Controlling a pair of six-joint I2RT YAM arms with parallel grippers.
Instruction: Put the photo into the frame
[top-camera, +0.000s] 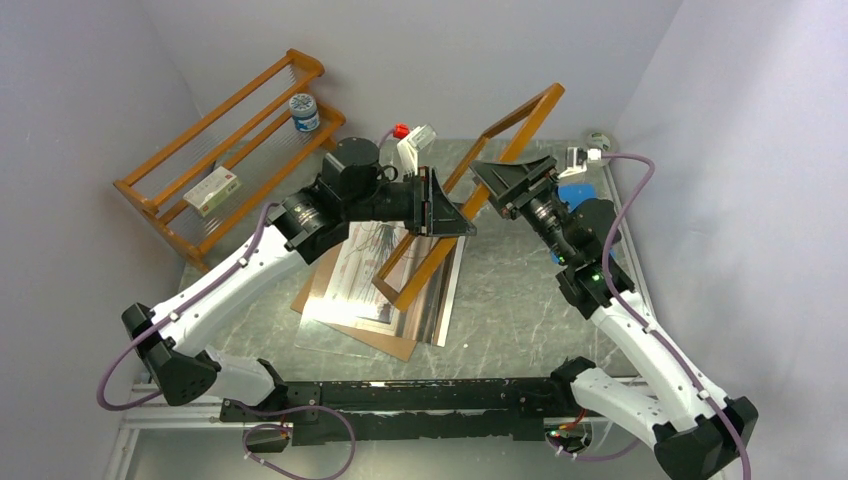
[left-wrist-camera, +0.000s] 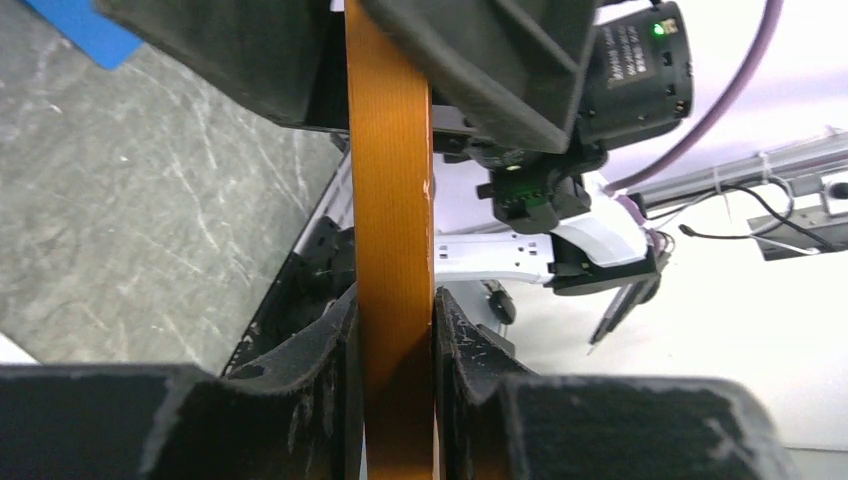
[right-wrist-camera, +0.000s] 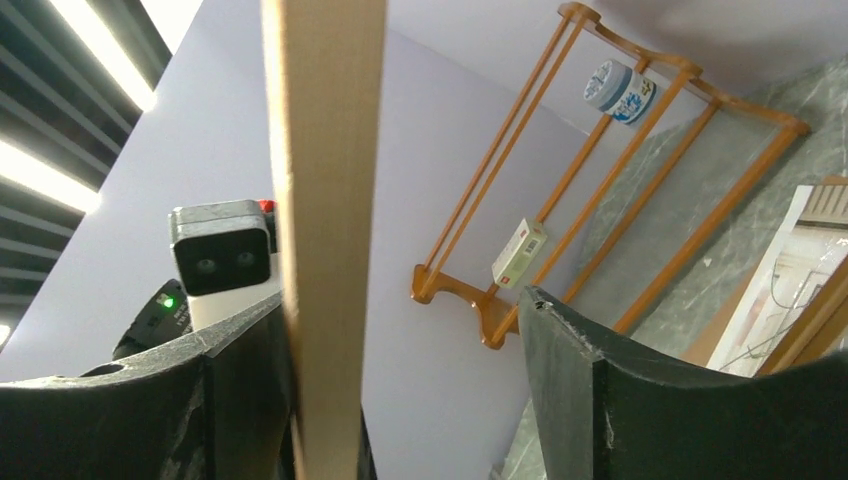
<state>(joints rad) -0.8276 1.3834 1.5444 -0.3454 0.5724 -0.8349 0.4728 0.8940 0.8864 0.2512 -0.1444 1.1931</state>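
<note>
Photo (top-camera: 362, 268) lies flat, picture side up, on the brown backing board (top-camera: 400, 345) on the table (top-camera: 520, 290). Neither gripper touches it. Frame (top-camera: 433, 262) hangs in the air above the photo, steeply tilted. Its low corner is just over the photo and its high corner is well beyond the photo's far edge.

Left gripper (left-wrist-camera: 397, 335): closed on one long rail of the frame, both pads pressed against the wood, above the photo's far edge.

Right gripper (right-wrist-camera: 400, 305): jaws wide apart around the same rail, higher up and farther from the photo. The rail touches one finger only, so this gripper holds nothing.

Handling, as judged:
- The photo is thin paper, light and limp. It will likely crease easily and be hard to lift off a flat board. Take it at a free edge or corner with a light pinch.
- The frame is stiff and light but slim. Grip a rail mid-length, never the pane area.
- Whether glass sits in the frame cannot be told.
</note>
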